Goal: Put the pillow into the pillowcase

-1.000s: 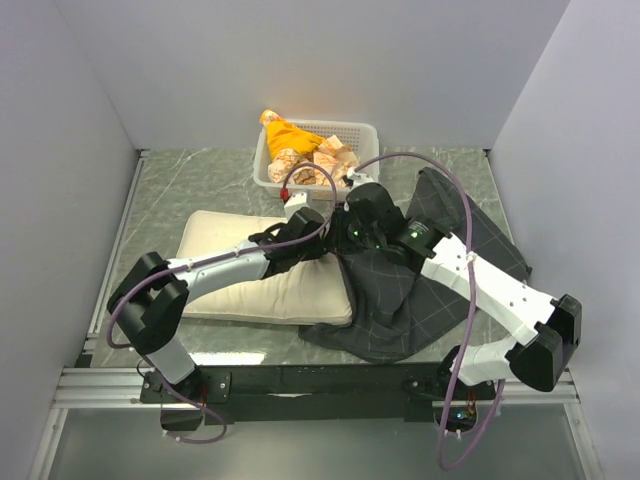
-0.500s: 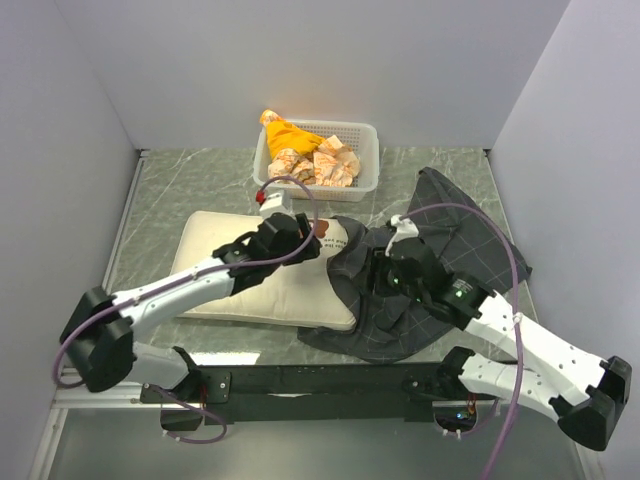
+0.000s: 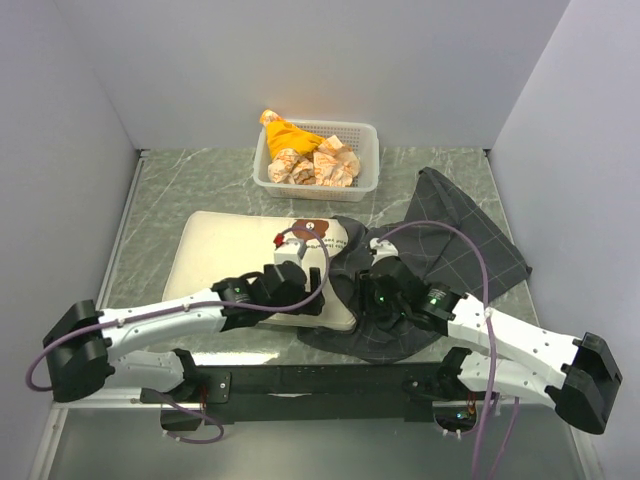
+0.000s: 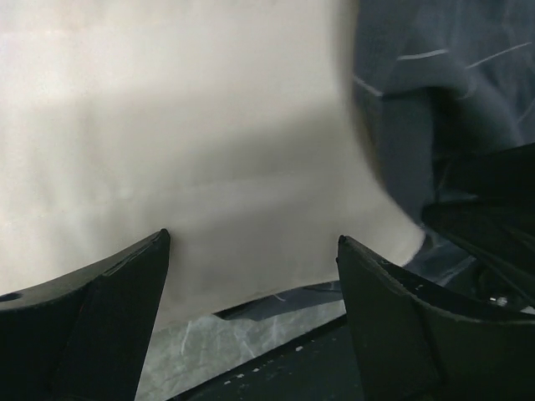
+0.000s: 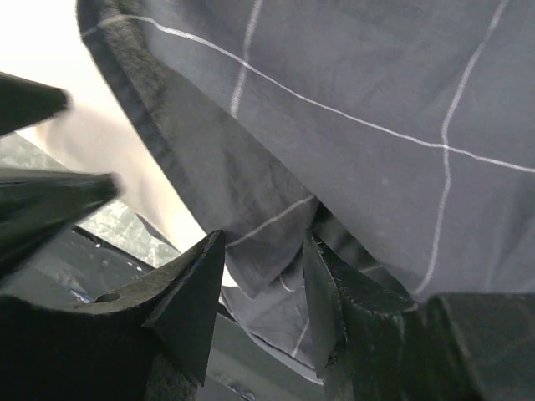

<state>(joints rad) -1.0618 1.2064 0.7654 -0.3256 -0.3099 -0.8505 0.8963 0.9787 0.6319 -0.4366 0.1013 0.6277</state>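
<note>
The cream pillow lies flat left of centre, its brown bear face showing at the far right corner. The charcoal checked pillowcase lies crumpled to its right, with an edge draped over the pillow's right end. My left gripper hovers over the pillow's near right corner. In the left wrist view that gripper is wide open and holds nothing, with the pillow beyond it. My right gripper stands partly open, a hanging fold of pillowcase between its fingers.
A white mesh basket with orange-and-white cloth bundles stands at the back centre. Grey walls close in the left, right and back. A black rail runs along the near edge by the arm bases.
Both arms have pulled back from the pillow's far end toward the near edge. The left gripper has opened wide and let go, leaving the bear face uncovered.
</note>
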